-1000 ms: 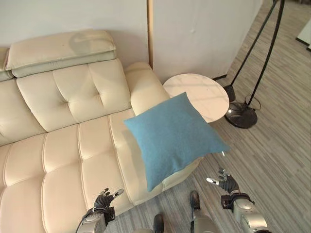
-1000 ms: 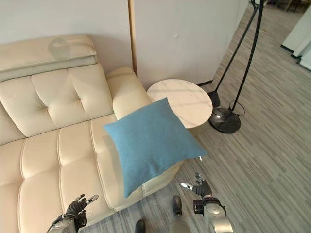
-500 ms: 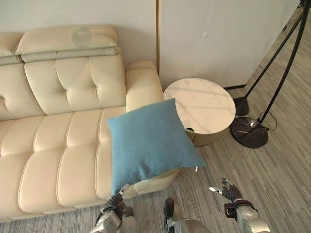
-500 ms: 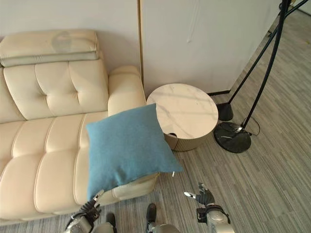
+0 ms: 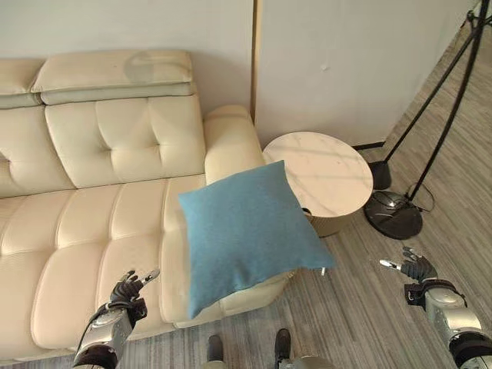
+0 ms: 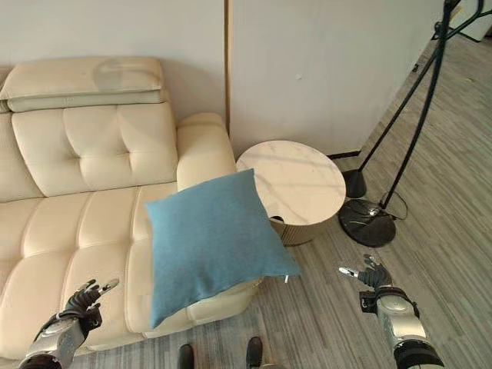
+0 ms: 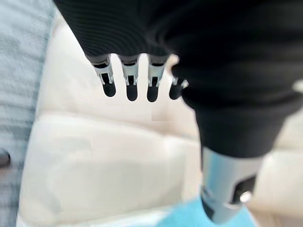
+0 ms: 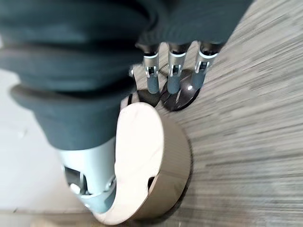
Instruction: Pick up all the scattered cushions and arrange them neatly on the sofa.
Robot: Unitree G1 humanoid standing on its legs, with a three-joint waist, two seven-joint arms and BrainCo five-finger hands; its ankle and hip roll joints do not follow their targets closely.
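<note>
Right robot hand (image 8: pixel 156 61), fingers straight, near round side table (image 8: pixel 151 165), seemingly empty.

Matt blue cloth cushion (image 5: pixel 247 233), smooth cream leather sofa (image 5: pixel 92 207)

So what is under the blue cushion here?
The cushion covers the sofa's seat corner by the armrest; its outer corner overhangs the floor near the round table. Whatever lies directly beneath is hidden.
</note>
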